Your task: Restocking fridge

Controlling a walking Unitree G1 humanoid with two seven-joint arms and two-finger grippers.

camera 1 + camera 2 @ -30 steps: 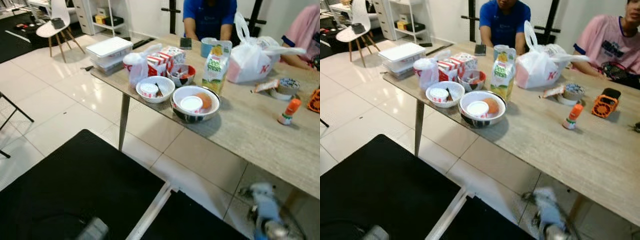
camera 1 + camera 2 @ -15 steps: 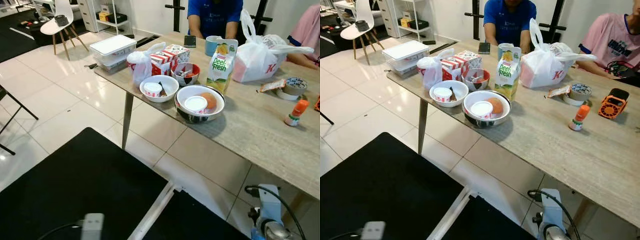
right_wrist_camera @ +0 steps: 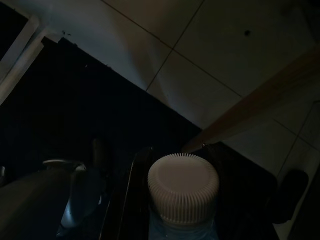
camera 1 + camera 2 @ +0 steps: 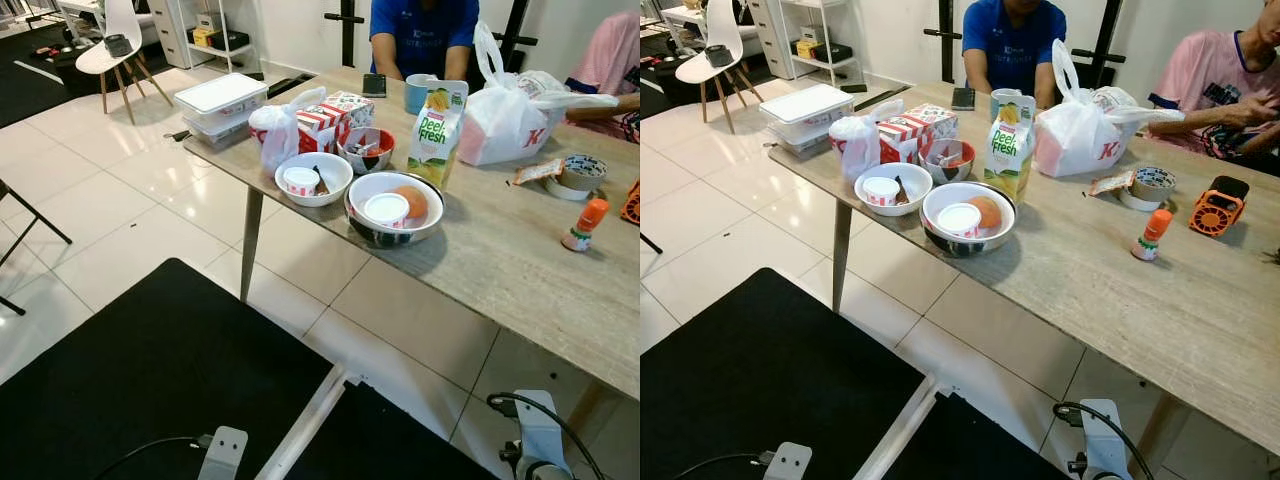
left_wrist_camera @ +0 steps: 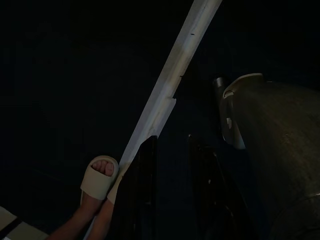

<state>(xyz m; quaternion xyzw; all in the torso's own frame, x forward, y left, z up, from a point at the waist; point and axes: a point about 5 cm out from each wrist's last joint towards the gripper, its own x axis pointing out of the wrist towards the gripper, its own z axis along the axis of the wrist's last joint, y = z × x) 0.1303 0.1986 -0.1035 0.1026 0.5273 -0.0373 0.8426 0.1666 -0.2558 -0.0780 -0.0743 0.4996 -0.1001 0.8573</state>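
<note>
Long table (image 4: 1110,290) with pale wood-grain top, thin angled leg, standing on glossy white tiled floor (image 4: 110,220); matte black floor mat (image 4: 150,370) in the foreground.

On the table: tall yellow-green juice carton (image 4: 436,122), upright, just beside a large round bowl (image 4: 358,212) with white inside and dark outside, which holds a white lidded cup (image 4: 386,208) and an orange rounded item (image 4: 410,201); smaller white bowl (image 4: 335,172) near it with a small red-and-white cup (image 4: 299,180); red-rimmed patterned bowl (image 4: 958,152) behind; red-and-white striped cardboard boxes (image 4: 335,112); knotted white plastic bag (image 4: 510,115); stacked clear lidded plastic containers (image 4: 220,102) at the far corner; roll of tape (image 4: 1152,184); orange-capped glue stick (image 4: 1150,234), upright; small orange fan (image 4: 1216,206).

Two people sit at the far side, one in a blue shirt (image 4: 1012,40), one in a pink shirt (image 4: 1220,80).

Right gripper (image 3: 172,220), right wrist view, dim: black fingers (image 3: 122,210) closed around a clear bottle with ribbed round white cap (image 3: 183,187), held low over tile and mat.

Left gripper (image 5: 172,200), left wrist view, very dark: fingers (image 5: 142,190) narrowly apart, nothing between them; below, a foot in a pale slide sandal (image 5: 99,179).
</note>
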